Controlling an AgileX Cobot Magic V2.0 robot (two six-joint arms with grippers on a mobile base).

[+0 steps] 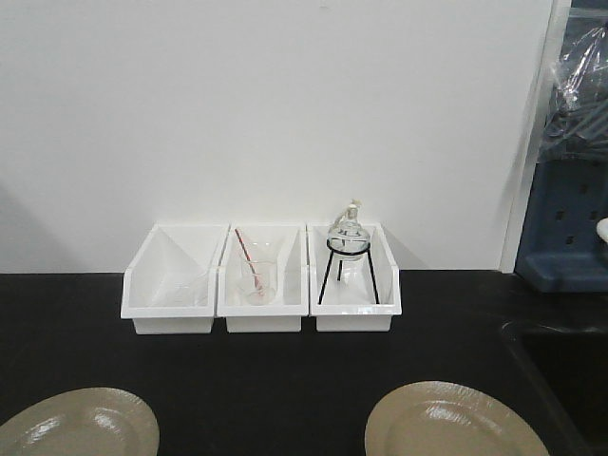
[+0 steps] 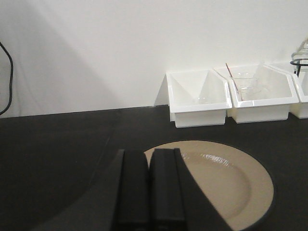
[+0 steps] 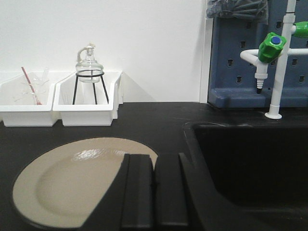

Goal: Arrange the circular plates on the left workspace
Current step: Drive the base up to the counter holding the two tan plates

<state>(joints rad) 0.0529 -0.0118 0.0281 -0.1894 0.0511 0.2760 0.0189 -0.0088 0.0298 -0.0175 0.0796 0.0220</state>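
The front view alone takes in both plates at once. The left plate [image 1: 81, 423] and the right plate [image 1: 456, 423] lie flat on the black countertop [image 1: 285, 370], well apart, each cut off by the bottom edge of the picture. Behind them three white bins stand side by side against the wall. The left bin [image 1: 152, 285] holds something clear that is too faint to name. The middle bin [image 1: 233, 285] holds a glass beaker [image 1: 258, 280] with a reddish rod [image 1: 243, 249] leaning in it. The right bin [image 1: 385, 285] holds a glass lamp [image 1: 348, 233] on a black wire tripod [image 1: 370, 275]. Neither arm shows in this view.

The wrist views supply the arms. The left gripper [image 2: 149, 153] has its two dark fingers pressed together with nothing between them. It hangs over the near left edge of the left plate (whether it touches the glaze I cannot tell). A dark cable [image 2: 6, 77] hangs at the far left of the wall, seen only here.

The right gripper [image 3: 154, 158] is likewise clenched on nothing, over the near right edge of the right plate. Only this view shows much of the recessed sink [image 3: 250, 159] just beside that plate, a white faucet with a green knob [image 3: 272, 45], and the blue pegboard [image 3: 240, 62] behind it.
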